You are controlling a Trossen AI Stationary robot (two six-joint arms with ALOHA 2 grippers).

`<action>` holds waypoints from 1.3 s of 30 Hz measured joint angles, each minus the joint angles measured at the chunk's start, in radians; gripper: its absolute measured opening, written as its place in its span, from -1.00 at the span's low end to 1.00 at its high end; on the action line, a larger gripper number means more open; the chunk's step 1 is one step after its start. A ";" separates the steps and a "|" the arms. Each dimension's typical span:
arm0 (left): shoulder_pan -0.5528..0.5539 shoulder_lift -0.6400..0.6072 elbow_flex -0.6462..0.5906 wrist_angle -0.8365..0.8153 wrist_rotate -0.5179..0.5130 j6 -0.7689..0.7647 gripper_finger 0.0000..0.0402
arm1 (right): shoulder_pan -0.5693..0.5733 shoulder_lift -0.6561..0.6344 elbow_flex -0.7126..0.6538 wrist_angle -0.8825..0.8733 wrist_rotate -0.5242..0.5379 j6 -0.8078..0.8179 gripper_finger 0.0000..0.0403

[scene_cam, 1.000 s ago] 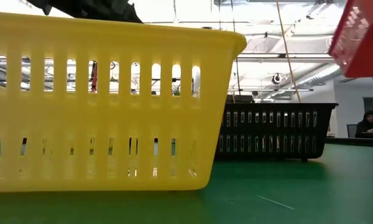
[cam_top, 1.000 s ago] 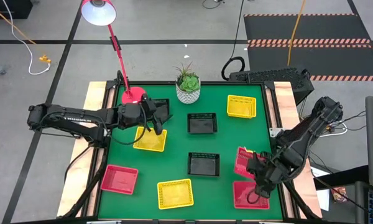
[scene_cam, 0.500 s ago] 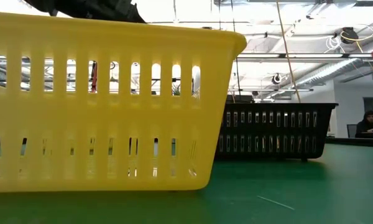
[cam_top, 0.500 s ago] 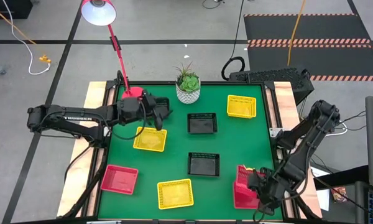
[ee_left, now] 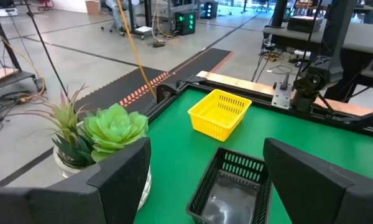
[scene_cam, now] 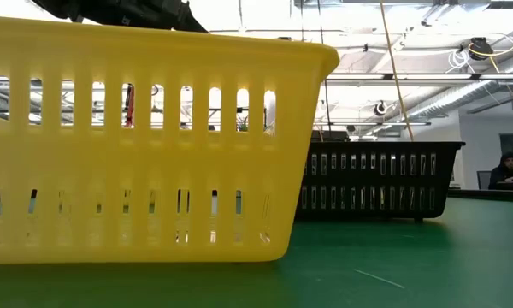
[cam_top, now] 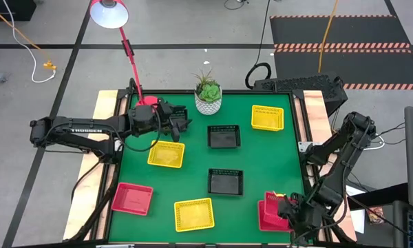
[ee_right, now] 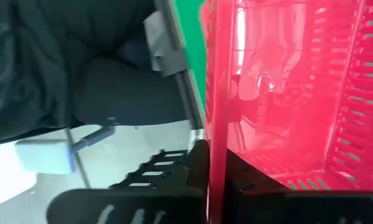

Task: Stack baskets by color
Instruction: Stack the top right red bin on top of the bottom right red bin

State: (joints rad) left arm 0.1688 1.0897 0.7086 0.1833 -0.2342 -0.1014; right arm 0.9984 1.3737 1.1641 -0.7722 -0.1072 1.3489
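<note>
At the table's near right corner my right gripper [cam_top: 287,210] is shut on a red basket [cam_top: 272,202], holding it tilted over a second red basket [cam_top: 265,220]. A third red basket [cam_top: 131,198] lies near left. My left gripper [cam_top: 182,124] hovers open at the far left, above a partly hidden black basket [cam_top: 184,112]. Its fingers [ee_left: 121,171] frame another black basket [ee_left: 231,185] farther off. Yellow baskets [cam_top: 166,153] [cam_top: 194,214] [cam_top: 267,117] and a black basket [cam_top: 225,181] rest flat on the green mat. My right gripper pinches one side wall of the red basket at its rim [ee_right: 214,149], with one finger inside and one outside. The fingers slant down from the table's right side. The basket is tipped up on edge over the lower red basket; whether the two touch I cannot tell.
A potted plant [cam_top: 208,96] stands at the far edge, a red lamp base [cam_top: 146,103] at the far left corner. In the low view a yellow basket [scene_cam: 145,145] fills the foreground, with a black one [scene_cam: 376,180] behind it. A person [scene_cam: 504,171] sits beyond the table.
My right gripper has carried the red basket toward the table's near edge and tipped further down, bringing it over the red basket in the near right corner. My left gripper has swung a little toward the far edge, off the yellow basket, still open.
</note>
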 joint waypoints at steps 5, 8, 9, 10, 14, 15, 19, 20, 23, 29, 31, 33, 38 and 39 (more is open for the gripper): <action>-0.009 0.000 0.000 -0.015 0.020 -0.032 0.55 | 0.022 0.000 0.000 0.048 0.007 0.001 -1.00; -0.018 0.000 0.000 -0.027 0.021 -0.033 0.56 | 0.027 0.000 0.000 0.035 0.018 0.000 -1.00; -0.021 0.000 0.000 -0.030 0.021 -0.036 0.55 | 0.027 0.000 0.000 0.028 0.028 -0.005 -1.00; -0.024 0.000 0.000 -0.032 0.021 -0.039 0.55 | 0.027 0.000 0.000 0.023 0.032 -0.010 -1.00; -0.034 0.000 0.000 -0.032 0.021 -0.039 0.56 | 0.027 0.002 -0.002 0.003 0.031 -0.041 -1.00; -0.035 0.000 0.000 -0.032 0.021 -0.039 0.55 | 0.027 0.002 -0.005 0.004 0.029 -0.052 -1.00; -0.035 0.000 0.000 -0.039 0.021 -0.037 0.55 | 0.027 0.002 -0.033 0.008 0.028 -0.085 -1.00; -0.036 0.000 0.000 -0.042 0.021 -0.037 0.55 | 0.027 0.002 -0.043 0.015 0.027 -0.091 -1.00; -0.036 0.000 0.000 -0.052 0.020 -0.038 0.55 | 0.027 0.002 -0.078 0.035 0.026 -0.105 -1.00; -0.035 0.000 0.000 -0.054 0.020 -0.038 0.55 | 0.023 0.003 -0.176 0.099 -0.015 -0.113 -1.00; -0.036 0.000 0.000 -0.054 0.020 -0.038 0.55 | 0.017 0.003 -0.216 0.143 -0.039 -0.103 -0.98; -0.036 0.000 0.000 -0.054 0.020 -0.038 0.55 | 0.011 0.002 -0.252 0.187 -0.054 -0.096 -0.94; -0.036 0.000 0.000 -0.053 0.020 -0.032 0.55 | -0.006 0.001 -0.297 0.239 -0.061 -0.097 -0.78; -0.036 0.000 0.000 -0.053 0.020 -0.032 0.55 | -0.010 0.003 -0.298 0.237 -0.057 -0.097 -0.74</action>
State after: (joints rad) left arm 0.1329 1.0897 0.7086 0.1299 -0.2142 -0.1337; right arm 0.9885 1.3764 0.8656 -0.5351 -0.1647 1.2522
